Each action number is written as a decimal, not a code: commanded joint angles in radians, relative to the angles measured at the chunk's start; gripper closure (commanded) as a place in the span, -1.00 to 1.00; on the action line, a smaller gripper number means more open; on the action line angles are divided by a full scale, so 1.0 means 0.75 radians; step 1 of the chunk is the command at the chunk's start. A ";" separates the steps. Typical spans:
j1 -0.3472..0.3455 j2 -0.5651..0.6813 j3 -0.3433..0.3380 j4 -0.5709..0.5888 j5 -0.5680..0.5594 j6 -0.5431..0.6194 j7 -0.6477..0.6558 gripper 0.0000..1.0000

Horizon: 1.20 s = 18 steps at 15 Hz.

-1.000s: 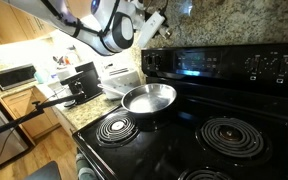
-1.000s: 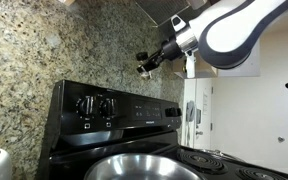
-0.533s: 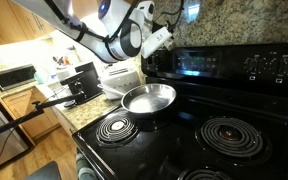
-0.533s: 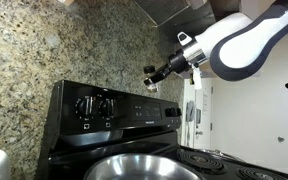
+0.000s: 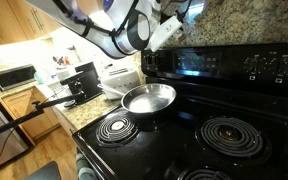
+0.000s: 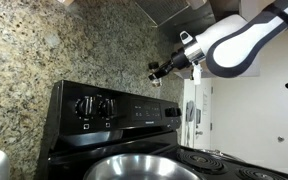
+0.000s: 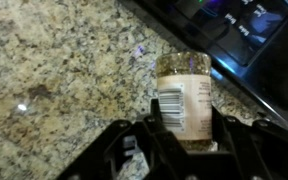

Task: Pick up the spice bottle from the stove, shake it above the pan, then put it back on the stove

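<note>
Up by the speckled granite backsplash (image 6: pixel 44 50), above the stove's (image 5: pixel 276 108) back control panel (image 6: pixel 134 112), we see the gripper (image 6: pixel 156 72) clamped on the spice bottle (image 7: pixel 184 98). From the wrist view, its dark fingers (image 7: pixel 147 132) press the jar's two sides, and we can read a barcode label and greenish-brown contents. The bottle is off the stove, in the air. Well below it, the shiny pan (image 5: pixel 149 98) rests on a rear burner. We cannot tell whether the bottle hangs directly over the pan.
</note>
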 commanded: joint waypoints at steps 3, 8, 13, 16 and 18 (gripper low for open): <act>0.171 0.085 -0.223 0.197 0.152 0.000 -0.091 0.65; 0.017 -0.029 0.052 0.019 -0.080 -0.002 0.016 0.60; -0.114 0.017 0.262 0.019 -0.157 0.000 0.020 0.15; -0.128 -0.002 0.276 -0.002 -0.164 0.000 0.020 0.15; -0.130 -0.009 0.276 -0.005 -0.165 0.000 0.020 0.15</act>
